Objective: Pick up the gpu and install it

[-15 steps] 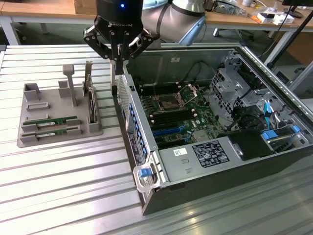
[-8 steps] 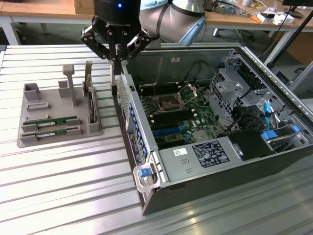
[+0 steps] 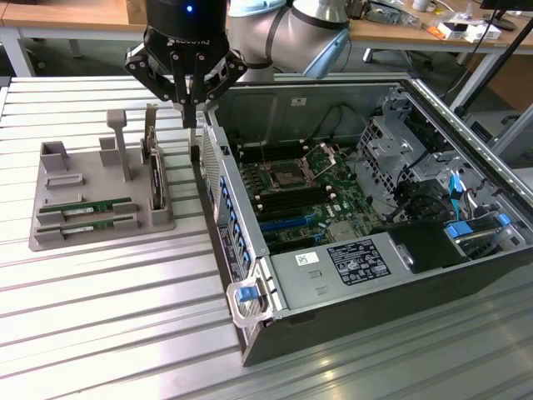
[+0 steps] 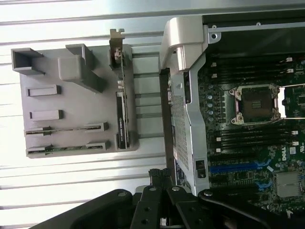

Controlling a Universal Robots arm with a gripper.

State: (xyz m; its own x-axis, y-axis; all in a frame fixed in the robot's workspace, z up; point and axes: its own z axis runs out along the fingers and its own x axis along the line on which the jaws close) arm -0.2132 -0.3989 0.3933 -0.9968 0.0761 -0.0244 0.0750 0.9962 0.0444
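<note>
Two green circuit-board sticks (image 3: 90, 206) stand on edge in neighbouring slots of the grey tray (image 3: 50, 237) on the bench (image 3: 108, 317). The gpu is the upright dark card beside them. The gripper (image 3: 193, 112) hangs above the strip between that tray and the open computer case (image 3: 275, 283). Its fingers are clenched together on nothing, closest to the upright dark card (image 3: 155, 179) and apart from the sticks. The pickup looks not yet begun. A clean reach would want the fingers spread before descent, squared across the card's thickness near mid-length, and coming straight down, clear of the sticks and the tray's posts (image 3: 119, 142) so nothing gets knocked.
</note>
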